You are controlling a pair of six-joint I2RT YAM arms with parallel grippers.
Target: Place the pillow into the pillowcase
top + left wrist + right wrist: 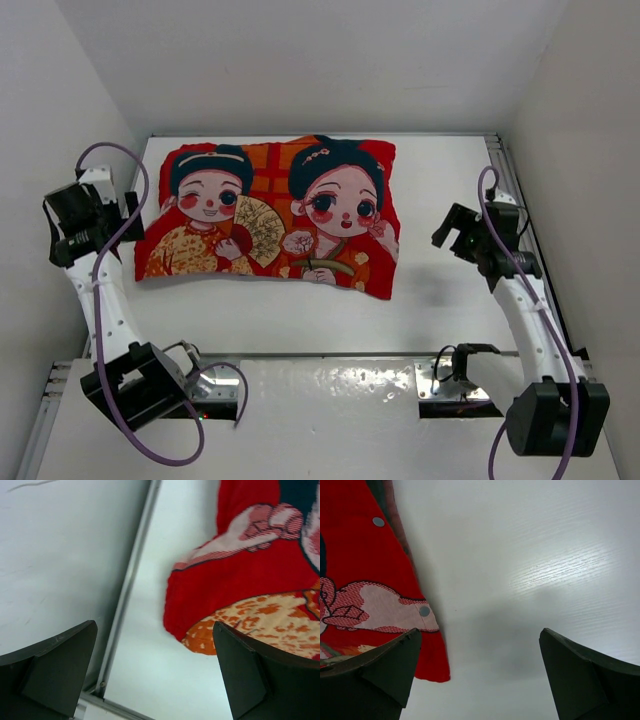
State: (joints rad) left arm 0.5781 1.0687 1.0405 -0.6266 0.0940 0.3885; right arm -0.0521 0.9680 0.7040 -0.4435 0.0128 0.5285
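Note:
The red-orange pillowcase (270, 218) with two cartoon children and a fan lies face up and puffed at the back middle of the white table (440, 300). No white pillow shows in any view. My left gripper (128, 218) hovers just left of the case's left edge, open and holding nothing. In the left wrist view its jaws (154, 630) stand wide apart over bare table, beside the case's red corner (240, 580). My right gripper (447, 232) hangs right of the case, open and holding nothing. The right wrist view has the case's snap-button edge (380, 580) by its left finger (375, 675).
White walls (300, 60) close in the table at the back and both sides. A metal rail (127, 590) runs along the table's left edge near my left gripper, and another rail (505, 170) runs down the right side. The arm bases (200, 395) sit at the near edge.

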